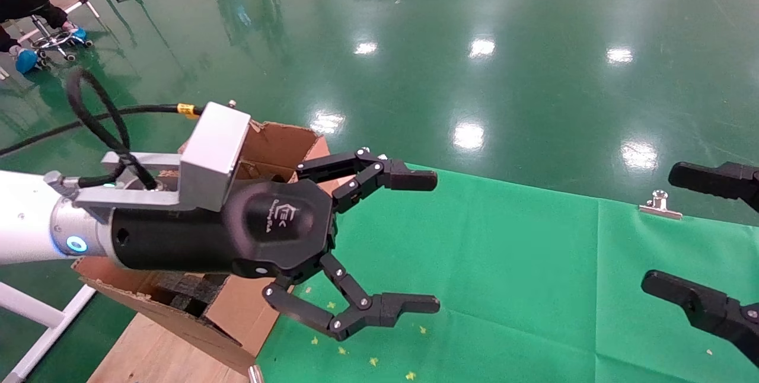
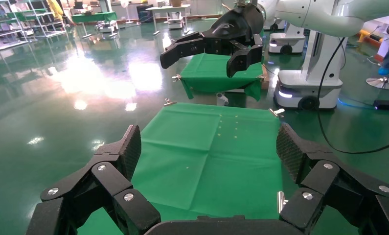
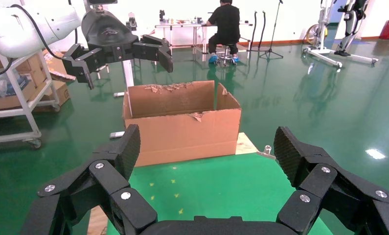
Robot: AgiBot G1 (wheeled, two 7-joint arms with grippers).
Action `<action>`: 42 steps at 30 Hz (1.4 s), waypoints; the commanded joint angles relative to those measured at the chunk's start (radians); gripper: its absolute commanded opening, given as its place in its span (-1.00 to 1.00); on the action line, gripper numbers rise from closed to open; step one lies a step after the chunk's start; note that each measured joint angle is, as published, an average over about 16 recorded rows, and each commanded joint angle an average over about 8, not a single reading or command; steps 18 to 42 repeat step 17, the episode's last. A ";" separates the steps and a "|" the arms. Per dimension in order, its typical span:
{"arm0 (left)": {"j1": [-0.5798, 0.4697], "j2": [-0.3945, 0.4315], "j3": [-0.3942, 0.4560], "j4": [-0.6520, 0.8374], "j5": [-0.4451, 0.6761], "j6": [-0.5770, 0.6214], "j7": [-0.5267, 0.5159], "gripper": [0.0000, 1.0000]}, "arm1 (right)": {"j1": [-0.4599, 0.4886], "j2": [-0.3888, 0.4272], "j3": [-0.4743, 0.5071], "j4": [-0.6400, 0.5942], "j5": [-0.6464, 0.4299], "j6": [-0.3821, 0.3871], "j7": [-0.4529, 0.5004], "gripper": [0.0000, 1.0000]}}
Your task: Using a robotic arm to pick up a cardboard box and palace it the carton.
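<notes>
Currently I have the left gripper (image 1: 436,241) raised above the near-left part of the green cloth (image 1: 504,288), just beside the carton (image 3: 182,122); its fingers are spread wide and hold nothing. The robotic arm (image 1: 24,226) carrying it enters from the left, with its silver bracket (image 1: 207,155) and black cable (image 1: 95,116) over the carton. The carton stands open at the cloth's left edge, ragged flaps up, black foam blocks (image 1: 190,291) inside. The right gripper (image 1: 699,235) hangs over the cloth's right side, fingers likewise spread and empty. I can locate the cardboard box in the head and right wrist views.
</notes>
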 commanded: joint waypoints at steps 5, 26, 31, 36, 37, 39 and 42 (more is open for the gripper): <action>0.000 0.000 0.000 0.000 0.000 0.000 0.000 1.00 | 0.000 0.000 0.000 0.000 0.000 0.000 0.000 1.00; 0.000 0.000 0.000 0.000 0.000 0.000 0.000 1.00 | 0.000 0.000 0.000 0.000 0.000 0.000 0.000 1.00; 0.000 0.000 0.000 0.000 0.000 0.000 0.000 1.00 | 0.000 0.000 0.000 0.000 0.000 0.000 0.000 1.00; 0.000 0.000 0.000 0.000 0.000 0.000 0.000 1.00 | 0.000 0.000 0.000 0.000 0.000 0.000 0.000 1.00; 0.000 0.000 0.000 0.000 0.000 0.000 0.000 1.00 | 0.000 0.000 0.000 0.000 0.000 0.000 0.000 1.00; 0.000 0.000 0.000 0.000 0.000 0.000 0.000 1.00 | 0.000 0.000 0.000 0.000 0.000 0.000 0.000 1.00; 0.000 0.000 0.000 0.000 0.000 0.000 0.000 1.00 | 0.000 0.000 0.000 0.000 0.000 0.000 0.000 1.00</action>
